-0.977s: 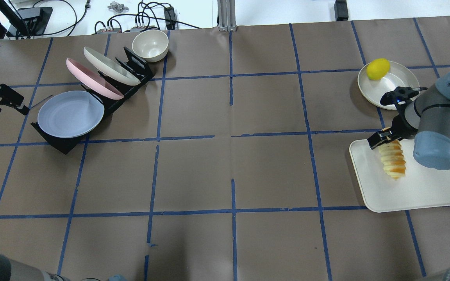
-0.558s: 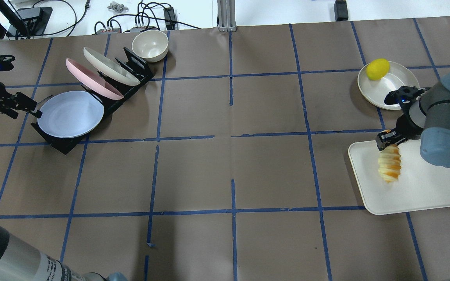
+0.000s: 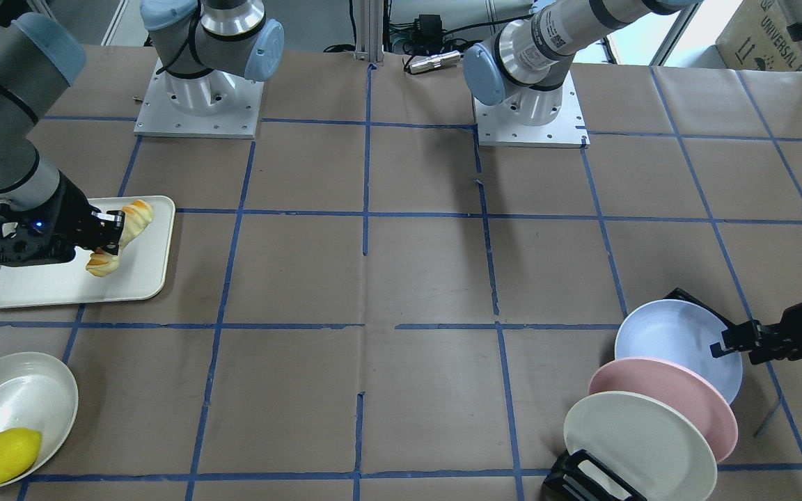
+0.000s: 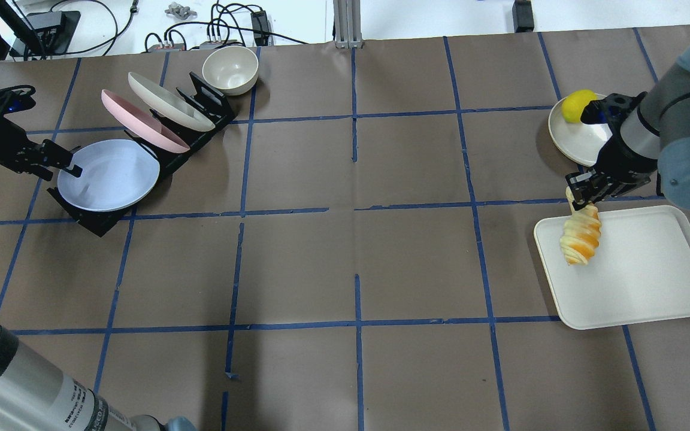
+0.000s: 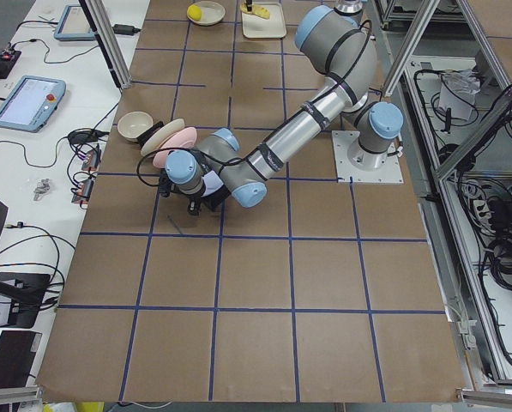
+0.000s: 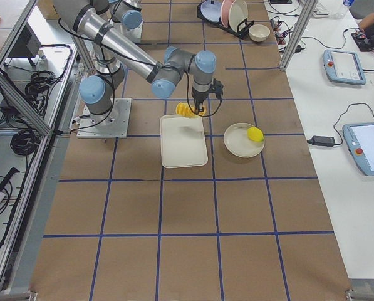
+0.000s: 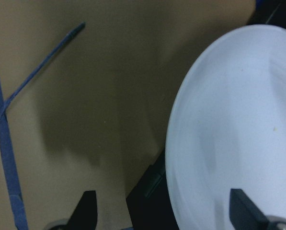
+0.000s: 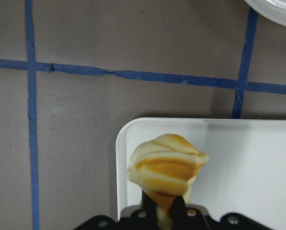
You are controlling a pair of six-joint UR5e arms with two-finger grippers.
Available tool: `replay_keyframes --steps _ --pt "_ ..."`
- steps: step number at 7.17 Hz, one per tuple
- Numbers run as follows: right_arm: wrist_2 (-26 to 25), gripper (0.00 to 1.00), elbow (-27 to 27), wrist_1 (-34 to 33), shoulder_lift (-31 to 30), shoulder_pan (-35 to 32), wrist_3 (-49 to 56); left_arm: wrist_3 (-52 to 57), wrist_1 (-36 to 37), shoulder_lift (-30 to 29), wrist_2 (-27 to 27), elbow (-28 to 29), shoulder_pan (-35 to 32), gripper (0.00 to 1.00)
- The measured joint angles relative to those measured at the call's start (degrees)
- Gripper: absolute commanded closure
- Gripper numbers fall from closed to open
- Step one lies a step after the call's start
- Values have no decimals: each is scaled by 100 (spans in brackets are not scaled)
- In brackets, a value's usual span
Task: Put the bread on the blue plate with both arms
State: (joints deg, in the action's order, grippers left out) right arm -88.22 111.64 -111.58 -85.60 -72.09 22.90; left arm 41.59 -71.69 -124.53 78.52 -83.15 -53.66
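Note:
The bread (image 4: 581,236) is a ridged orange and cream roll. My right gripper (image 4: 581,193) is shut on its middle and holds it tilted over the white tray's (image 4: 650,281) far left corner. It also shows in the right wrist view (image 8: 166,167) and the front view (image 3: 122,233). The blue plate (image 4: 111,176) leans in the front slot of a black rack (image 4: 99,221). My left gripper (image 4: 63,167) is open, its jaws on either side of the plate's left rim (image 7: 190,124).
A pink plate (image 4: 141,120) and a cream plate (image 4: 168,102) stand in the rack behind the blue one. A cream bowl (image 4: 230,69) sits beyond them. A lemon (image 4: 578,105) lies in a cream dish (image 4: 578,143) just beyond the tray.
My right gripper has lifted the bread and carried it toward the tray's far left corner. My left gripper has moved right, up to the blue plate's rim.

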Motion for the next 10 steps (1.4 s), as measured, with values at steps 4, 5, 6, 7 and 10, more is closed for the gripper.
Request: replay_keyframes --steps 4,5,6,7,10 --pt "-42 77 -931 875 -120 -1407 -1726 -87 -295 -5 -54 100 6 92" --pt "-60 77 -1170 1094 -30 -1542 -1880 -94 -307 5 -55 128 5 92" --pt "-73 77 -1299 1220 34 -1597 -1937 -97 -367 21 -51 239 5 92" --pt "-78 77 -1337 1269 65 -1613 -1956 -87 -564 31 -34 457 13 93" --pt "-81 77 -1330 1289 91 -1621 -1965 28 -1203 223 147 782 151 95"
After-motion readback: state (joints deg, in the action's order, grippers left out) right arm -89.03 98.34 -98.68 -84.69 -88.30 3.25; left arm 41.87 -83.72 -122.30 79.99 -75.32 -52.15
